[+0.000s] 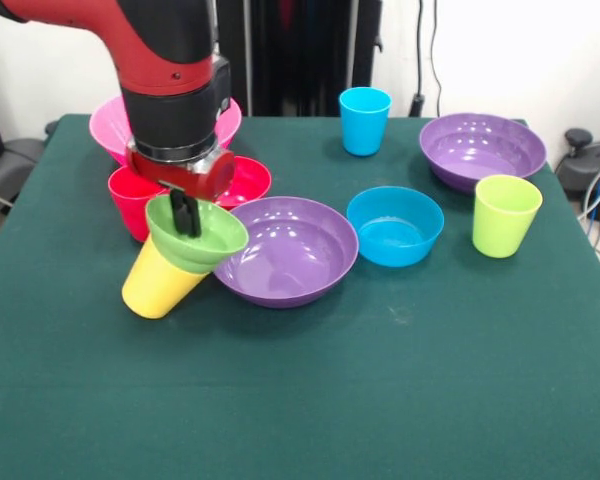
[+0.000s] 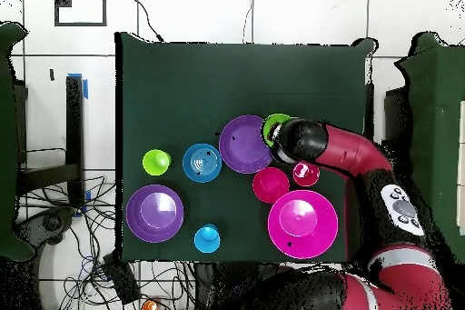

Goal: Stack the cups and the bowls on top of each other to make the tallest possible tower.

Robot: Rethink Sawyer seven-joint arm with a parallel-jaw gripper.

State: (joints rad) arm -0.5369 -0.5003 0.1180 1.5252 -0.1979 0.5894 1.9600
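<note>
My gripper [image 1: 186, 216] reaches down into the small green bowl [image 1: 208, 243] and is shut on its rim. The green bowl sits on the mouth of the yellow cup [image 1: 158, 286], which leans to the right with its base on the cloth. Together they are the only pile. It touches the near purple bowl [image 1: 290, 252]. Behind my arm are the red cup [image 1: 128, 202], the small red bowl [image 1: 248, 180] and the pink bowl [image 1: 104, 126]. In the overhead view the green bowl [image 2: 272, 125] shows next to my arm, and the yellow cup is hidden.
The blue bowl [image 1: 395, 228] and lime green cup [image 1: 505, 215] stand to the right. The blue cup [image 1: 365, 120] and the second purple bowl [image 1: 482, 150] stand at the back. The green table [image 1: 310, 400] has open cloth along its near side.
</note>
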